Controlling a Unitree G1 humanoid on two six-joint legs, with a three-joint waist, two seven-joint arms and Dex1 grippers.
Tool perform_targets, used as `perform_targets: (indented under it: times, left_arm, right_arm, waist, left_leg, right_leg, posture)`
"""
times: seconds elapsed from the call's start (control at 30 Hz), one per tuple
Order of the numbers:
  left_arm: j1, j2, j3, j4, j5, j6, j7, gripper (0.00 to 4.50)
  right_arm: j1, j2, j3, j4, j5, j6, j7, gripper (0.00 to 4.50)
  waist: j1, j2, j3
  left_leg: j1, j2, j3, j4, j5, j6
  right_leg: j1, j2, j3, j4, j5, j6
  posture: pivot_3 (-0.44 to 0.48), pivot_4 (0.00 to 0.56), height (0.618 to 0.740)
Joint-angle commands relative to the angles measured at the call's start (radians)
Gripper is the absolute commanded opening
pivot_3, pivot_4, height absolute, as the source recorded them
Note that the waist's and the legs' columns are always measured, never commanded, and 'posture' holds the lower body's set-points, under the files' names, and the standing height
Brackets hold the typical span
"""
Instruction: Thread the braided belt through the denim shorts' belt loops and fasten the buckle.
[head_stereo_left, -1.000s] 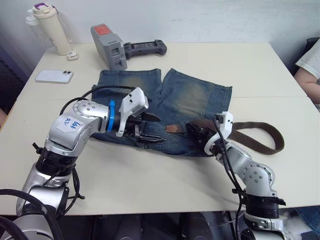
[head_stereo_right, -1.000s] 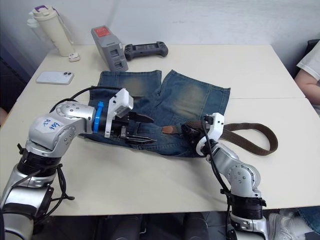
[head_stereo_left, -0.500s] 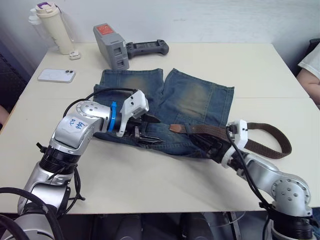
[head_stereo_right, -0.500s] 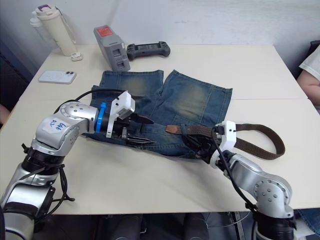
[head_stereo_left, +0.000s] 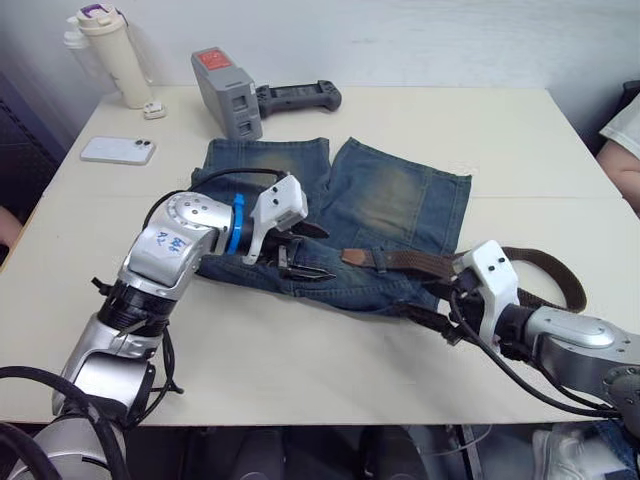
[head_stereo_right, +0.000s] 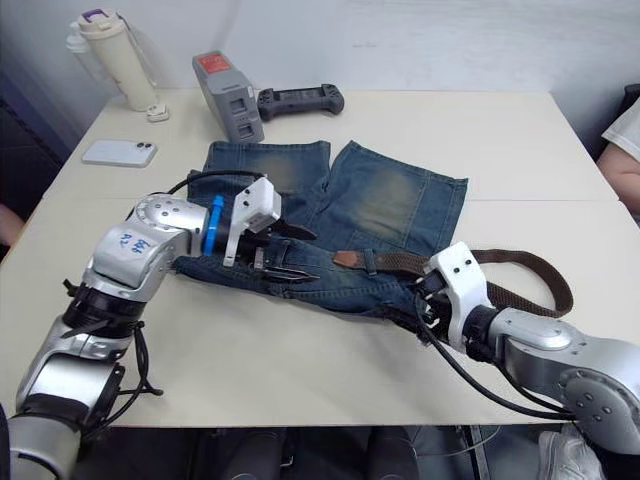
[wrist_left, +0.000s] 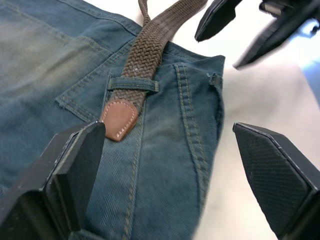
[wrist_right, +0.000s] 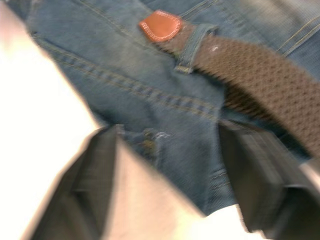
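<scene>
One belt loop (wrist_left: 134, 84) threaded: braided belt (head_stereo_left: 405, 262) tan tip (wrist_left: 119, 119) just past it on denim shorts (head_stereo_left: 400, 200), which lie flat mid-bench (head_stereo_left: 300, 360); rest trails toward robot's right. Left tool (head_stereo_left: 305, 258) spread wide over waistband, holding nothing. Right tool (head_stereo_left: 428, 318) partly open, closing, empty, at waistband corner. Judged: belt soft, limp, light; pinch just behind stiff tip to feed next loop

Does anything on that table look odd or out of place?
The belt is through only one loop of the shorts; its tan tip pokes just past, and the rest trails in a loop off to the side.
</scene>
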Motion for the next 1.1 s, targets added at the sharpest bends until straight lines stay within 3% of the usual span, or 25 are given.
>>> perform_targets:
  times: [0.03,0.1,0.27,0.4,0.6,0.83,0.93,1.07,1.1]
  left_arm:
    - [-0.067,-0.048,-0.03,0.081,0.059,-0.092,-0.01,4.5]
    - [-0.092,-0.077,-0.04,0.137,0.081,-0.128,-0.018,4.5]
    - [-0.168,-0.162,-0.103,0.309,0.184,-0.266,-0.026,4.5]
    - [-0.224,-0.214,-0.141,0.464,0.277,-0.4,-0.017,4.5]
    - [-0.257,-0.274,-0.198,0.641,0.419,-0.603,0.03,4.5]
    - [-0.28,-0.328,-0.16,0.723,0.451,-0.69,0.064,4.5]
    - [-0.281,-0.327,-0.155,0.742,0.463,-0.717,0.057,3.65]
    - [-0.272,-0.333,-0.136,0.74,0.448,-0.703,0.043,1.87]
    - [-0.273,-0.335,-0.127,0.736,0.444,-0.699,0.048,1.87]
  right_arm:
    - [-0.035,0.04,0.046,0.008,-0.052,-0.024,0.019,1.13]
    - [-0.059,0.072,0.075,0.014,-0.081,-0.025,0.01,0.06]
    - [-0.081,0.153,0.15,0.04,-0.179,-0.016,-0.019,0.06]
    - [-0.049,0.279,0.112,0.071,-0.184,-0.031,-0.07,0.06]
    - [-0.019,0.359,0.117,0.09,-0.21,-0.006,-0.081,0.06]
    - [0.006,0.368,0.094,0.108,-0.251,0.029,-0.085,0.06]
    - [-0.004,0.378,0.094,0.116,-0.263,0.032,-0.08,0.0]
    - [-0.015,0.386,0.096,0.122,-0.277,0.037,-0.069,0.0]
    - [-0.016,0.387,0.096,0.122,-0.28,0.039,-0.067,0.0]
  waist:
    - [0.002,0.0,0.0]
    - [0.002,0.0,0.0]
    - [0.005,0.0,0.0]
    - [0.004,0.0,0.0]
    - [0.003,0.0,0.0]
    - [0.003,0.0,0.0]
    - [0.002,0.0,0.0]
    - [0.002,0.0,0.0]
    - [0.002,0.0,0.0]
  left_leg:
    - [0.0,0.0,0.0,0.0,0.0,0.0]
    - [0.0,0.0,0.0,0.0,0.0,0.0]
    - [-0.001,0.0,0.0,0.001,0.0,0.0]
    - [-0.001,0.0,0.0,0.001,0.0,0.0]
    - [-0.001,0.0,0.0,0.001,0.0,0.0]
    - [-0.001,0.0,0.0,0.003,0.0,0.001]
    - [-0.001,0.0,0.0,0.003,0.0,0.001]
    - [-0.001,0.0,0.0,0.003,0.0,0.001]
    - [-0.001,0.0,0.0,0.003,0.0,0.001]
  right_leg:
    - [0.0,0.0,0.0,0.0,0.0,0.0]
    - [0.0,0.0,0.0,0.0,0.0,0.0]
    - [0.0,0.0,-0.001,0.0,0.0,0.0]
    - [0.0,0.0,-0.001,-0.001,0.0,0.0]
    - [0.0,0.0,-0.001,0.0,0.0,0.0]
    - [0.0,0.0,-0.001,0.001,0.0,0.0]
    - [0.0,0.0,-0.001,0.001,0.0,0.0]
    - [0.0,0.0,-0.001,0.001,0.0,0.0]
    - [0.0,0.0,-0.001,0.001,0.0,0.0]
  posture:
    - [0.0,0.15,0.664]
    - [0.0,0.15,0.664]
    - [0.0,0.15,0.664]
    - [0.0,0.15,0.664]
    - [0.0,0.15,0.664]
    - [0.0,0.15,0.664]
    - [0.0,0.15,0.664]
    - [0.0,0.15,0.664]
    - [0.0,0.15,0.664]
